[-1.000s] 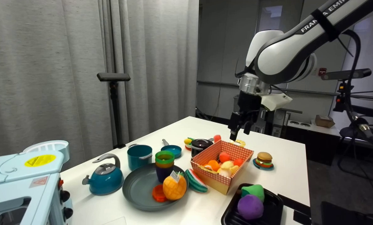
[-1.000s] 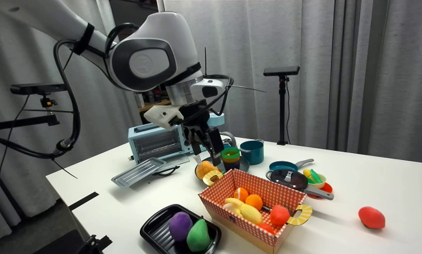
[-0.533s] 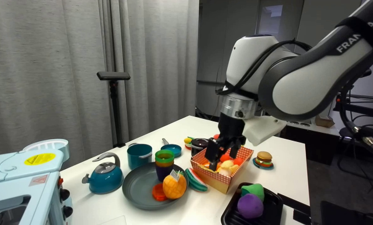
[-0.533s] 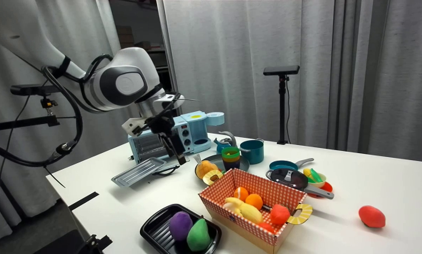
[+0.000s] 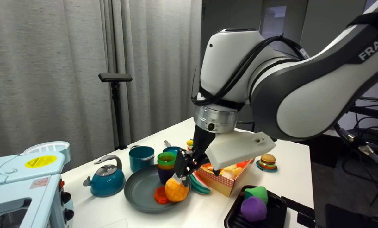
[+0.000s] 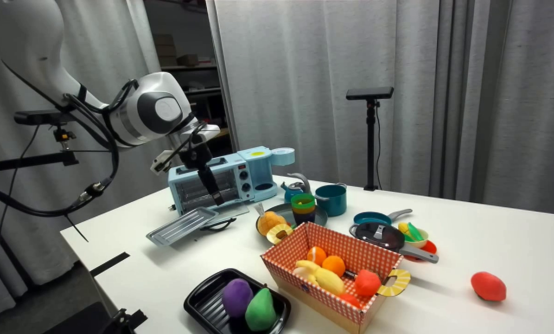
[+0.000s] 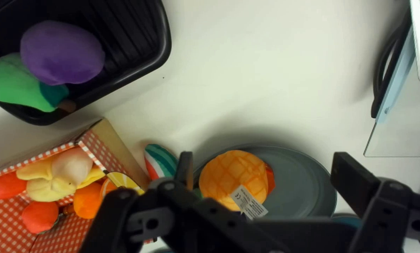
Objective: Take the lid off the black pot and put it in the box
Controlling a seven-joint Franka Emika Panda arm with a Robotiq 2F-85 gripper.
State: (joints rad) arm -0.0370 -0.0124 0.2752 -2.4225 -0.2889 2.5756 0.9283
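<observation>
The dark round lid [image 6: 373,234] with a small knob sits on the black pot, whose grey handle [image 6: 419,252] points right in an exterior view. The pot and lid are hidden behind my arm in an exterior view and out of the wrist view. The box, an orange-brown crate with red checked lining [image 6: 314,299], stands in front of the pot with toy fruit inside; it also shows in an exterior view [image 5: 209,182] and the wrist view [image 7: 122,149]. My gripper [image 7: 266,163] is open and empty, in the air near the green plate, away from pot and crate.
A dark green plate [image 7: 297,175] holds a toy pineapple [image 7: 232,175] and stacked cups [image 6: 303,206]. A watermelon slice [image 7: 160,160] lies by the crate. A black tray [image 6: 202,297] holds purple and green toys. A blue toaster [image 6: 207,185], teal kettle [image 5: 108,180] and teal pot [image 5: 141,158] stand around.
My gripper has moved from above the crate's area leftward in both exterior views, toward the plate and the toaster side. It stays open and empty. The objects on the table have not moved.
</observation>
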